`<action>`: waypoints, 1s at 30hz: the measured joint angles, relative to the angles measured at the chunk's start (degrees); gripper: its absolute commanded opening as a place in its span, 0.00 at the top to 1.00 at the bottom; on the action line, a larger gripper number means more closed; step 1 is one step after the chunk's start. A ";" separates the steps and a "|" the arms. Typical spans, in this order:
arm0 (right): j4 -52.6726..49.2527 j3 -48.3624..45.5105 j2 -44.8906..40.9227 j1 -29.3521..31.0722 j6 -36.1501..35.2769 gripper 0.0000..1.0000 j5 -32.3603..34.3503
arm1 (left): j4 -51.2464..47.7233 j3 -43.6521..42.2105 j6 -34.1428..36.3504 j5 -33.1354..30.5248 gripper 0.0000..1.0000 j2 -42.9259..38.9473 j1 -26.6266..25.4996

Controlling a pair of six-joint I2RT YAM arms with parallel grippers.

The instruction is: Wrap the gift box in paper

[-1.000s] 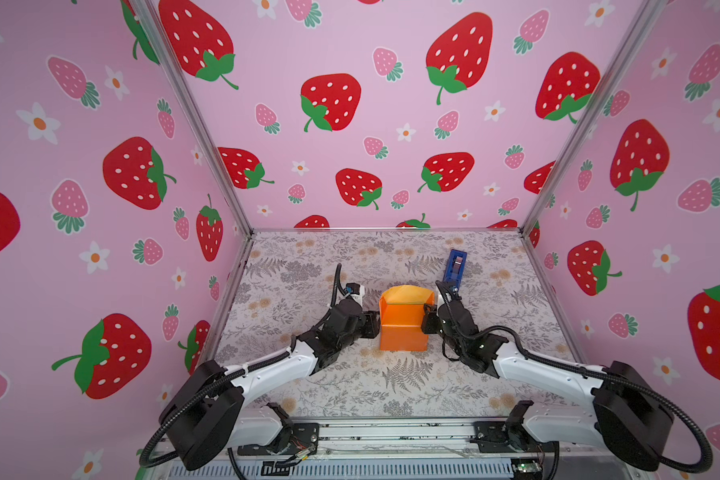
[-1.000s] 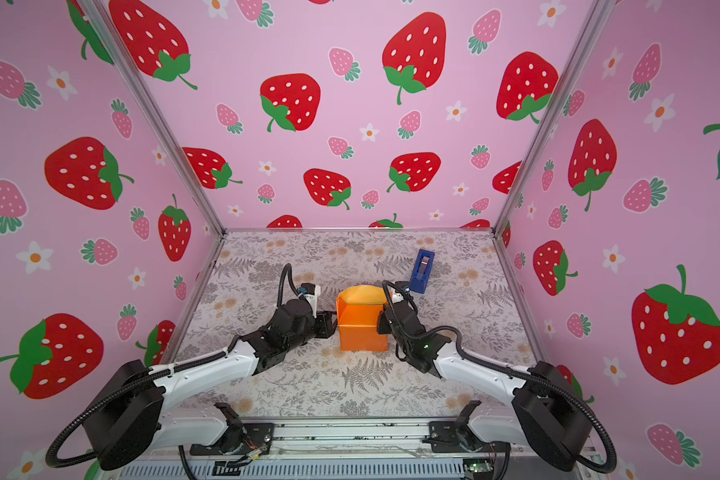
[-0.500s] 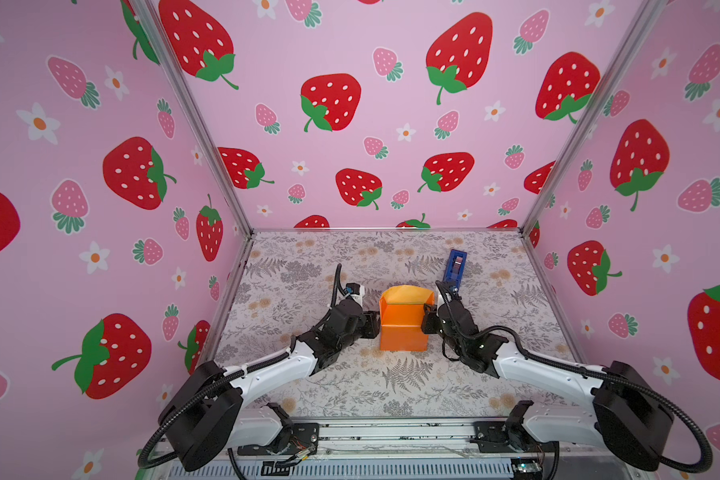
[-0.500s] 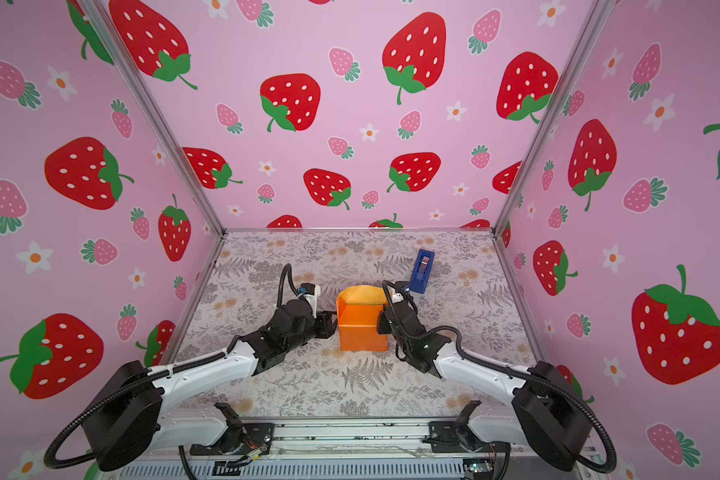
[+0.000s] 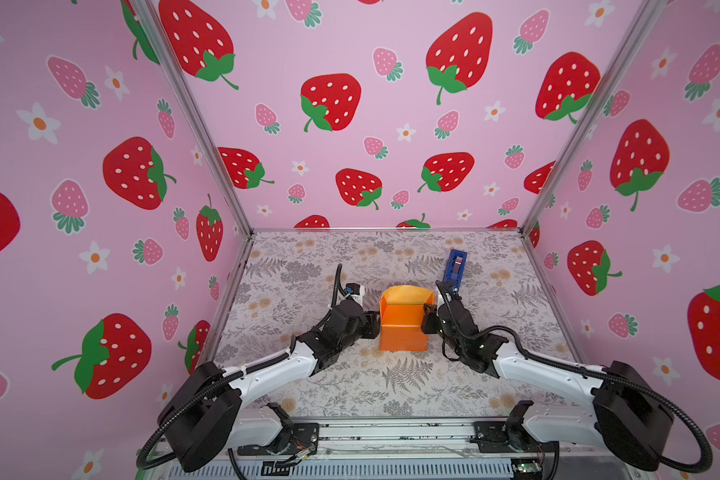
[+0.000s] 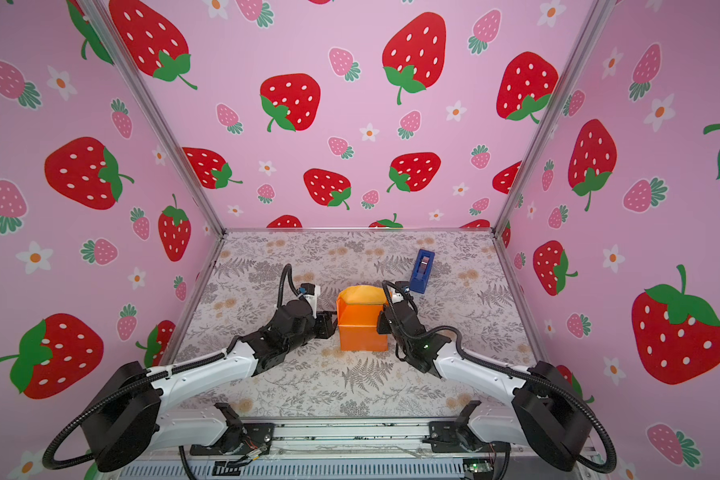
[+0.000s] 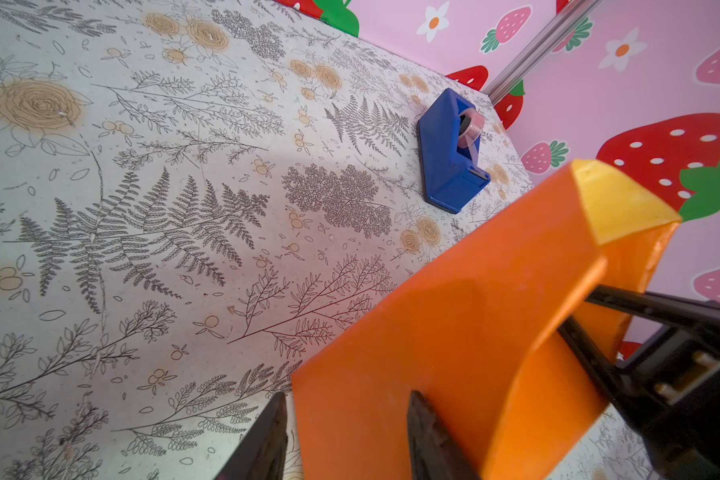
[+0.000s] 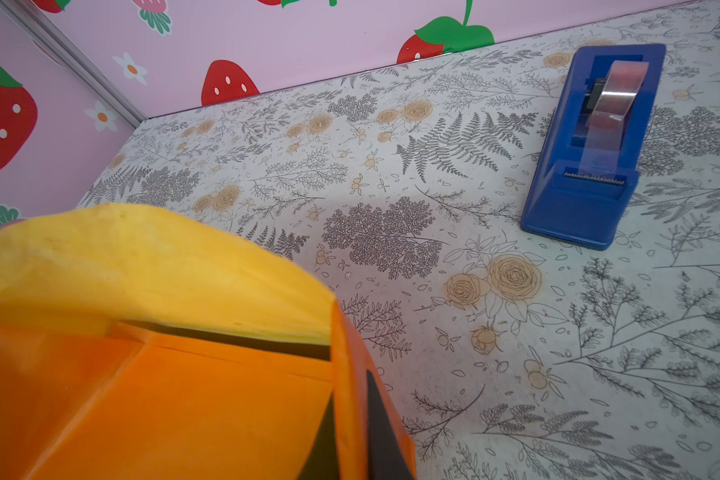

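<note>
Midway between your left gripper [image 5: 373, 323], parted outside one side flap, and right gripper [image 5: 427, 320], clenched on the opposite flap, stands the paper [image 5: 403, 332].

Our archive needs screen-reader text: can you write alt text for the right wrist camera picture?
The right gripper pinches a side edge of orange paper folded into a box shape, its pale yellow flap standing up at the far end. A blue tape dispenser sits apart on the floral table.
</note>
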 measured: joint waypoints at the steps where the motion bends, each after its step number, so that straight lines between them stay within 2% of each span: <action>1: 0.00 0.00 0.00 0.00 0.00 0.91 0.00 | -0.02 0.00 0.00 0.00 0.52 -0.07 -0.04; 30: 0.04 0.00 0.07 0.00 0.07 0.92 0.00 | 0.02 0.00 0.00 -0.70 0.51 -0.46 -0.44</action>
